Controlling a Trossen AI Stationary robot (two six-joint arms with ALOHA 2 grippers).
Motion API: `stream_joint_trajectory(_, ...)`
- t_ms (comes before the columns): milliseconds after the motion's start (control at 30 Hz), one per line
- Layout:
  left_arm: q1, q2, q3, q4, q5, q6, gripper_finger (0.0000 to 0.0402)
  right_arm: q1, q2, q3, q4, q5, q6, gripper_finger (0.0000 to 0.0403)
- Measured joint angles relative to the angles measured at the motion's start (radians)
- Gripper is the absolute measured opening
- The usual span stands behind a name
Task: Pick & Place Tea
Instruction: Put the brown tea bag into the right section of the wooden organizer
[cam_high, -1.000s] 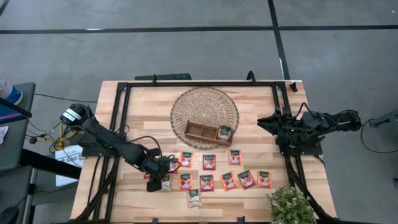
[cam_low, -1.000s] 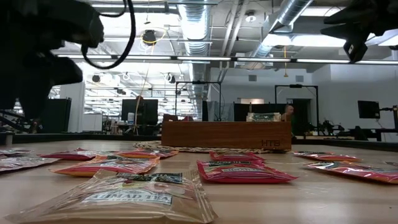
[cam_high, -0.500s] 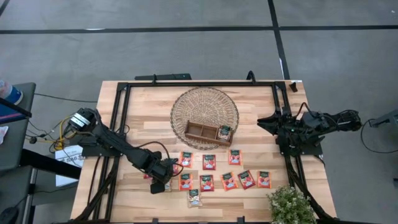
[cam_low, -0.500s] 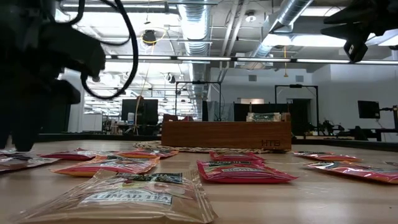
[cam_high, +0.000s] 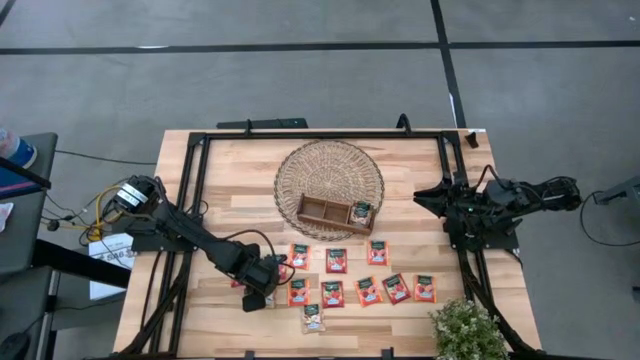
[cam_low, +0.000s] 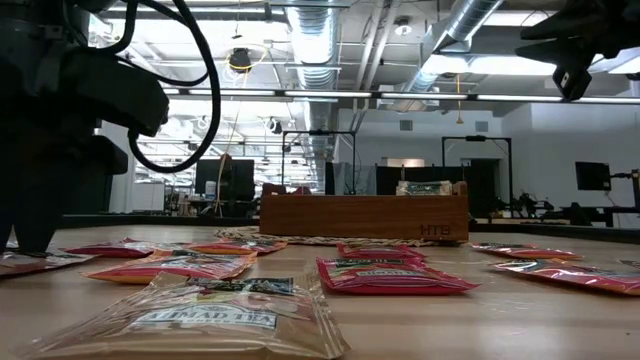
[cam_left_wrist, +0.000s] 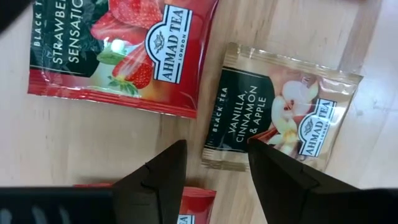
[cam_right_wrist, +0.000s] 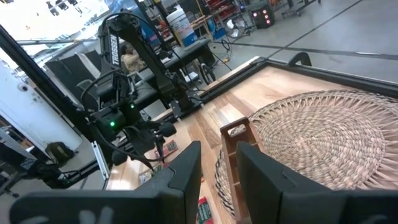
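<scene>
Over beige sachet, left tool lowered, jaws parted

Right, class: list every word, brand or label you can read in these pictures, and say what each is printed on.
"AHMAD TEA LONDON", "BLACK TEA", "STRAWBER… SENSATIO…" (cut off): red sachet.
"BLACK TEA VANILLA, CINNAMON & APPLE", "AHMAD TEA LONDON": beige sachet.
"AHMAD TEA": nearest sachet, low view.
"HTB": wooden tray.
"TROSSEN": left arm, right wrist view.
Other sachets: too small to read.
</scene>
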Motion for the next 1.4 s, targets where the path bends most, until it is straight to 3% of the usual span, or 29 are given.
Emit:
stream_joint_trajectory(167,0.0,0.005,0.0,0.008,-0.003,0.01,0.0152,0.0,0.0,0.0,0.0,-0.001,0.0,0.0093)
stream_joint_trajectory(767,0.002,0.011,-0.002,0.017,0.01,0.019,0.0005,0.0,0.0,0.0,0.0,-0.002,-0.007,0.0093)
stream_joint_trajectory(1400,-0.001,0.01,0.01,0.034,0.031,-0.001,0.0,0.0,0.0,0.0,0.0,0.0,-0.008,0.0093)
